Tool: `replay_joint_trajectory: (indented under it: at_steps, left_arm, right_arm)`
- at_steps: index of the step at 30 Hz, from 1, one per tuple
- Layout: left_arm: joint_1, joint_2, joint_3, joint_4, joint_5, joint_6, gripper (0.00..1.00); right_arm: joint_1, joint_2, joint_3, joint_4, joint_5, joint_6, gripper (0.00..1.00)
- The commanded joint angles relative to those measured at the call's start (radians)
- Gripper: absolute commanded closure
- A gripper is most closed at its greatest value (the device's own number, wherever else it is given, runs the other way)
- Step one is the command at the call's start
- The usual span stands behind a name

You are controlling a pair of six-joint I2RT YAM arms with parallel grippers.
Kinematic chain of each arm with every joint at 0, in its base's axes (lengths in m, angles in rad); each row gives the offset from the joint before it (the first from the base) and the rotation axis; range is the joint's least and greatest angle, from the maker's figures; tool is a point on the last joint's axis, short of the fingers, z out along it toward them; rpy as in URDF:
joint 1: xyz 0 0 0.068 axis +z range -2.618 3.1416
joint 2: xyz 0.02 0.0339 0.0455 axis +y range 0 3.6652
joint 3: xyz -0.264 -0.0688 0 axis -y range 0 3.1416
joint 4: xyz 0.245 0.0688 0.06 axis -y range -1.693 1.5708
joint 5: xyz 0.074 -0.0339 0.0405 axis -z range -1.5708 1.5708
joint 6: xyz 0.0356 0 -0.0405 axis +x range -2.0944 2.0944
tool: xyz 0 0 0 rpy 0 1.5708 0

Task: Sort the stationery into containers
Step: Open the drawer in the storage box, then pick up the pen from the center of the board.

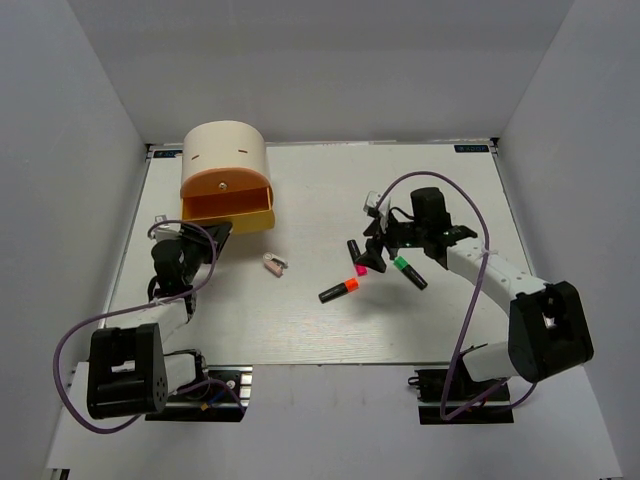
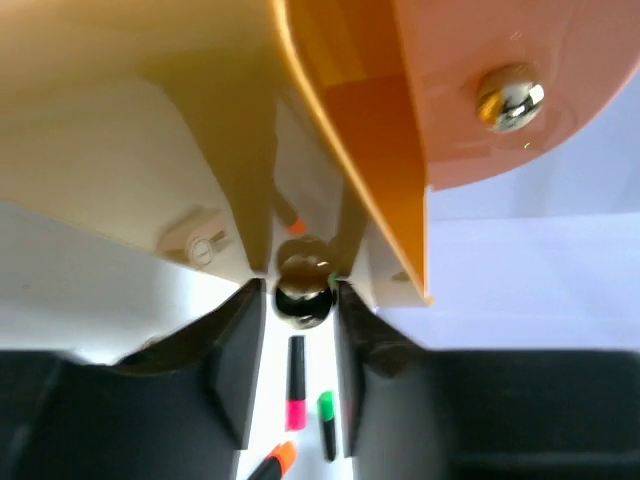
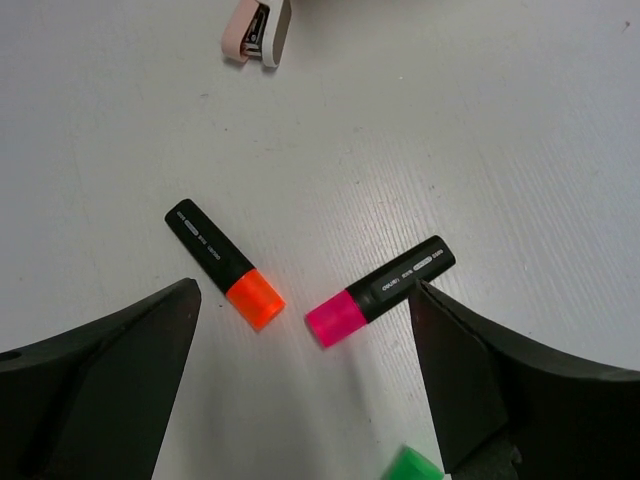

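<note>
Table carries cream organiser, its contents hidden from view.

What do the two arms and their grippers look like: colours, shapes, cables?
The left arm and right arm each have a chunky black base block, black joints and white links. A purple cable loops along each. The left gripper and right gripper have broad matte black fingers tapering toward the tips. No markings are readable.

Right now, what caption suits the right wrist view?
Open right gripper over pink-capped black marker; orange-capped black marker beside it on white table.
</note>
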Motion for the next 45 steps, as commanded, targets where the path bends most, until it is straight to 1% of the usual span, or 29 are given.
replay_joint_trajectory:
  at_steps: [1,4,7,8,9,10,11,12,13,14,15,17,18,19,20,22,23,25,26,29,30,33,35,36,39,40,42,43,45]
  left_arm:
    - [0.006,-0.028,-0.014,-0.086,0.02,0.045,0.48]
    - [0.006,-0.028,0.006,-0.097,0.02,0.045,0.31]
    - [0.006,-0.052,0.015,-0.14,0.02,0.056,0.27]
    - [0.006,-0.064,0.026,-0.16,0.02,0.083,0.27]
    - [0.006,-0.078,0.026,-0.186,0.02,0.098,0.27]
    - [0.006,-0.113,0.038,-0.25,0.02,0.118,0.26]
    - [0.006,-0.133,0.055,-0.291,0.02,0.141,0.26]
    - [0.006,-0.155,0.08,-0.339,0.02,0.195,0.26]
    - [0.006,-0.178,0.094,-0.444,0.02,0.226,0.26]
    - [0.006,-0.222,0.109,-0.5,0.02,0.259,0.26]
    - [0.006,-0.245,0.142,-0.614,0.02,0.326,0.26]
    - [0.006,-0.309,0.176,-0.725,0.011,0.391,0.26]
    - [0.006,-0.33,0.208,-0.781,0.0,0.448,0.26]
    - [0.006,-0.348,0.222,-0.831,-0.012,0.471,0.26]
    - [-0.005,-0.365,0.236,-0.918,-0.012,0.493,0.26]
    - [-0.005,-0.406,0.255,-1.012,-0.003,0.54,0.25]
    - [-0.005,-0.42,0.265,-1.037,-0.003,0.554,0.25]
    - [-0.005,-0.465,0.265,-1.08,0.006,0.574,0.25]
    - [-0.005,-0.48,0.275,-1.114,0.006,0.588,0.25]
    - [-0.005,-0.537,0.284,-1.169,0.006,0.608,0.25]
    - [-0.005,-0.549,0.284,-1.183,0.006,0.608,0.25]
    - [-0.005,-0.592,0.293,-1.206,0.006,0.608,0.25]
    - [-0.005,-0.601,0.305,-1.22,0.006,0.608,0.25]
    - [-0.005,-0.601,0.316,-1.234,0.006,0.608,0.25]
    - [-0.005,-0.611,0.325,-1.246,0.006,0.608,0.25]
    - [-0.005,-0.611,0.325,-1.246,0.006,0.608,0.25]
    - [-0.005,-0.611,0.325,-1.255,0.006,0.608,0.25]
    - [-0.005,-0.611,0.325,-1.255,0.006,0.608,0.25]
    - [-0.005,-0.62,0.325,-1.255,0.006,0.608,0.25]
  right_arm:
    - [0.0,0.026,0.057,0.026,0.014,0.076,0.1]
    - [0.009,0.074,0.089,-0.005,0.048,0.096,0.1]
    - [0.008,0.153,0.16,-0.066,0.122,0.155,0.1]
    - [0.008,0.166,0.201,-0.075,0.156,0.175,0.1]
    - [0.012,0.218,0.212,-0.098,0.181,0.18,0.14]
    - [0.014,0.23,0.226,-0.12,0.196,0.182,0.24]
    - [0.021,0.242,0.243,-0.123,0.215,0.186,0.3]
    - [0.023,0.268,0.252,-0.126,0.274,0.206,0.37]
    - [0.032,0.279,0.261,-0.126,0.294,0.22,0.45]
    - [0.035,0.299,0.264,-0.128,0.308,0.226,0.54]
    - [0.047,0.305,0.27,-0.129,0.363,0.249,0.55]
    - [0.063,0.322,0.274,-0.134,0.408,0.255,0.6]
    - [0.066,0.327,0.277,-0.137,0.429,0.261,0.6]
    - [0.072,0.328,0.277,-0.14,0.449,0.258,0.6]
    - [0.09,0.341,0.275,-0.135,0.466,0.263,0.58]
    - [0.104,0.351,0.28,-0.137,0.529,0.281,0.53]
    - [0.119,0.373,0.287,-0.14,0.545,0.287,0.49]
    - [0.133,0.385,0.301,-0.145,0.558,0.301,0.44]
    - [0.143,0.399,0.307,-0.146,0.562,0.307,0.38]
    - [0.166,0.417,0.312,-0.137,0.598,0.318,0.27]
    - [0.175,0.424,0.313,-0.128,0.624,0.324,0.24]
    - [0.187,0.442,0.312,-0.122,0.672,0.333,0.24]
    - [0.19,0.448,0.3,-0.114,0.71,0.333,0.27]
    - [0.198,0.453,0.294,-0.109,0.719,0.332,0.31]
    - [0.202,0.463,0.277,-0.098,0.77,0.327,0.36]
    - [0.205,0.47,0.275,-0.095,0.781,0.327,0.39]
    - [0.206,0.483,0.272,-0.1,0.787,0.326,0.43]
    - [0.206,0.486,0.271,-0.102,0.783,0.326,0.48]
    - [0.206,0.485,0.264,-0.106,0.764,0.323,0.54]
